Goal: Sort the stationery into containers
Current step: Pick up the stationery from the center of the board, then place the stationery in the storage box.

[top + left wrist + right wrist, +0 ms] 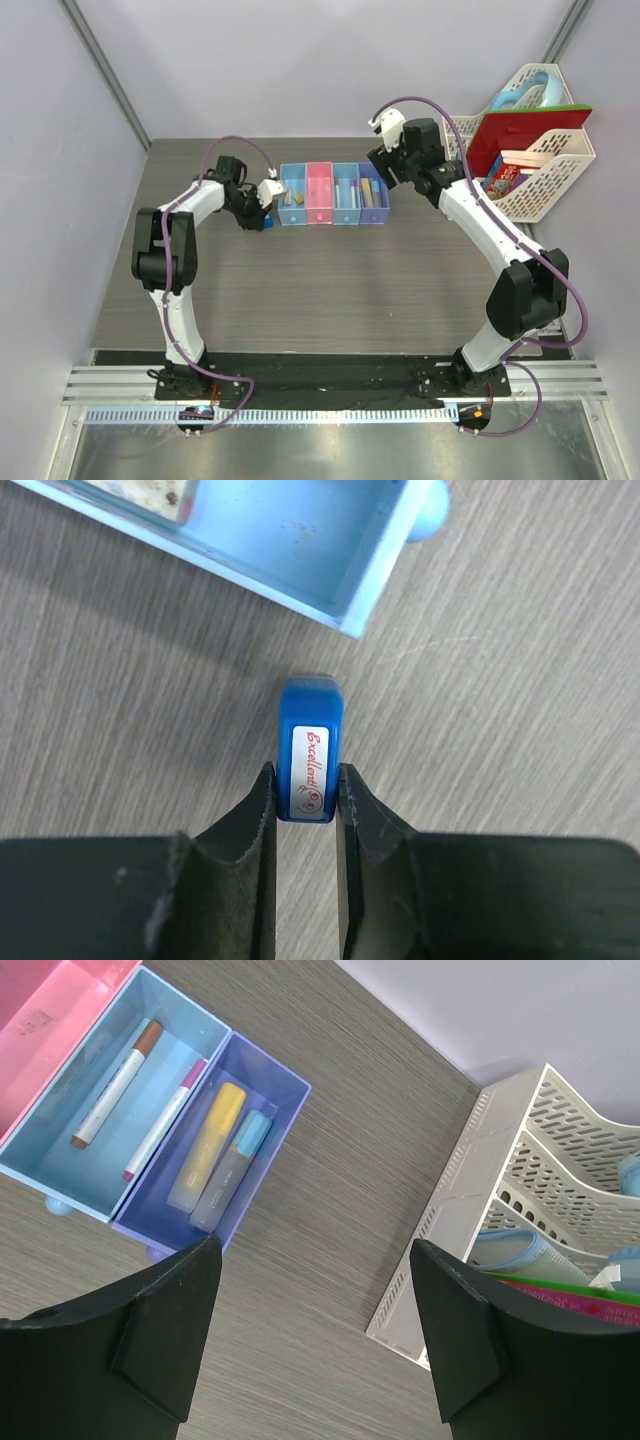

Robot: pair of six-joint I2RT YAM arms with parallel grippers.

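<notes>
Sorting nearly complete. Just left of the bin row [335, 195], the left gripper [306, 778] is clamped on a small blue stamp [312, 730] marked "Excellent". It sits outside the first light-blue bin [300, 540] and is judged the last item to place. Erasers [293, 199] lie in that bin. Further right, two thin pens [115, 1085] fill the third bin, and the yellow highlighter [207, 1145] and blue-capped marker [232, 1170] the purple bin [285, 1095]. Past the row's right end, the right gripper [315, 1260] is spread apart and empty.
</notes>
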